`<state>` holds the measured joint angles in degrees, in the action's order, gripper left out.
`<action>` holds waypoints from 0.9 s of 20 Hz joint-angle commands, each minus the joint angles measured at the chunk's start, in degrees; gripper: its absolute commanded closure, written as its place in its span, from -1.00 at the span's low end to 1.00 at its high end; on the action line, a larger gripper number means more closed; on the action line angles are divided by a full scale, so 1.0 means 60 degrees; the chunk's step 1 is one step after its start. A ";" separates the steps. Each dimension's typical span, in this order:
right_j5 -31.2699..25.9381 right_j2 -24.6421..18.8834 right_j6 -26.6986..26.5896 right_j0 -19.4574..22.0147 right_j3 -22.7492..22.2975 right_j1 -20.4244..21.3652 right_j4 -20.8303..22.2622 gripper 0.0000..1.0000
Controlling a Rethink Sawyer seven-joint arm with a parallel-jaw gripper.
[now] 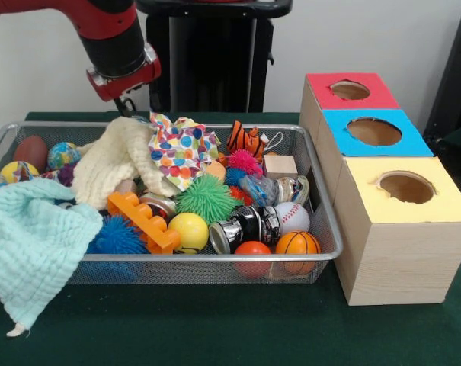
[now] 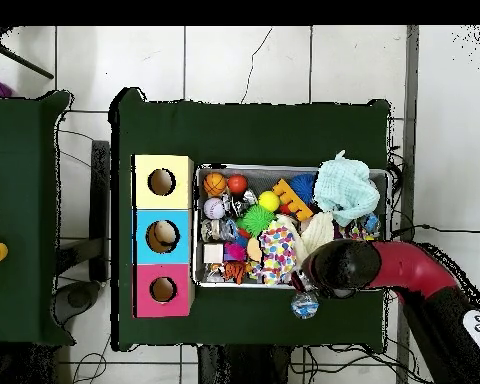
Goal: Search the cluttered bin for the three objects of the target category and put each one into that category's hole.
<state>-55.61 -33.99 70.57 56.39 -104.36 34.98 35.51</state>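
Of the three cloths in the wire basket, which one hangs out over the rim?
The pale mint cloth: it drapes over the basket's near rim onto the table. The cream cloth and the dotted cloth lie inside.

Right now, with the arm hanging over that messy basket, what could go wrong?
The end effector hangs at the basket's back rim, near the cream cloth, so it might snag fabric instead of a toy. The mint cloth already droops over the basket rim and could be dragged out. Cloths may also hide toys underneath.

You see a dark green table [image 1: 215, 328] carrying the wire mesh bin [image 1: 325, 229] and, just beside it, three wooden boxes [image 1: 398, 252] in a row.
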 commanded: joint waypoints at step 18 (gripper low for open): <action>0.0055 0.0347 -0.0696 0.0316 0.0394 -0.1059 0.0640 -1.00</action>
<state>-57.34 -33.91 70.57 57.90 -104.07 31.32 35.52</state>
